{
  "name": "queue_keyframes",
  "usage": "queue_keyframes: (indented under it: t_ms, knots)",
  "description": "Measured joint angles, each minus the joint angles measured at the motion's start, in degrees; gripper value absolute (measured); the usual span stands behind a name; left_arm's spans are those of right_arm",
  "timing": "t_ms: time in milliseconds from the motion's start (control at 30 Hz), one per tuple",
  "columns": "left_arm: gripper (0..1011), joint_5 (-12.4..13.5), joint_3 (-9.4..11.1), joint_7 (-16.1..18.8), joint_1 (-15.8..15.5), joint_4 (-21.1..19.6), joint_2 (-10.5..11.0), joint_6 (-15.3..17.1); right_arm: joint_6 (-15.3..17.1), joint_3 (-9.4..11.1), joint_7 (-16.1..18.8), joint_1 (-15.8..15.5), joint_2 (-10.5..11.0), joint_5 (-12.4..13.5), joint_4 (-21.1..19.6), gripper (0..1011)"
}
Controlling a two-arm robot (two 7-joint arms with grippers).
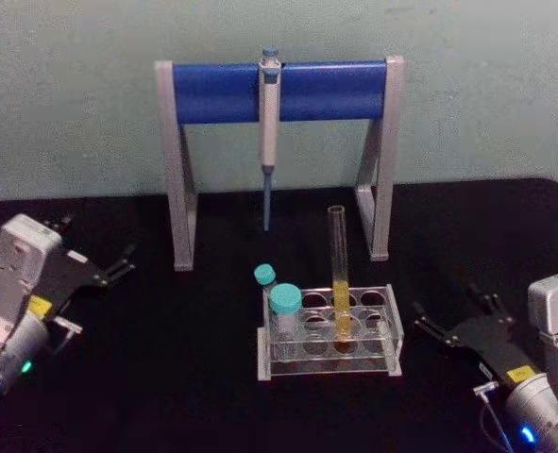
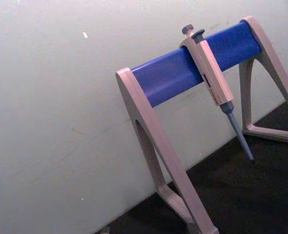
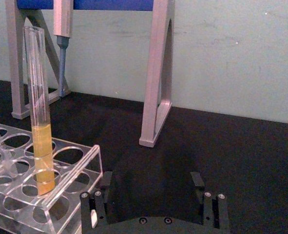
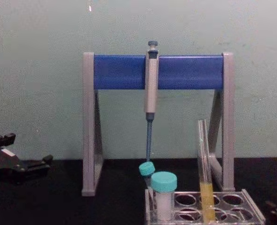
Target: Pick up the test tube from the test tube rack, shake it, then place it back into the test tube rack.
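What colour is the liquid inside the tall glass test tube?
Yellow-orange. The liquid fills the lower part of the test tube; it shows best in the right wrist view.

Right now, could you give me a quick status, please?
Left gripper and right gripper open, either side of rack. Tube upright in rack. Rack's right end between right gripper and tube.

Both arms end in pale grey, boxy wrist housings carrying black grippers with thin, dark fingers. The left gripper [image 1: 118, 265] has a yellow label on its black body and a green light below. The right gripper [image 1: 456, 321] bears a yellow label, a blue light and small round screws.
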Motion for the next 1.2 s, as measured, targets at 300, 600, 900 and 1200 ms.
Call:
queue_keyframes:
  t_ms: [300, 600, 900, 1200]
  knots:
    - [1010, 0.0, 0.0, 0.0, 0.0, 0.0, 0.0, 0.0, 0.0, -0.02, -0.04, -0.02, 0.09, 0.0, -0.14, 1000]
    - [1009, 0.0, 0.0, 0.0, 0.0, 0.0, 0.0, 0.0, -0.02, -0.06, -0.07, -0.07, 0.13, 0.01, -0.21, 1000]
    - [1010, 0.0, 0.0, 0.0, 0.0, -0.01, 0.0, 0.0, -0.03, -0.09, -0.11, -0.08, 0.18, 0.03, -0.26, 1000]
    - [1010, 0.0, 0.0, 0.0, 0.0, 0.0, 0.0, 0.0, -0.03, -0.09, -0.12, -0.08, 0.18, 0.05, -0.28, 1000]
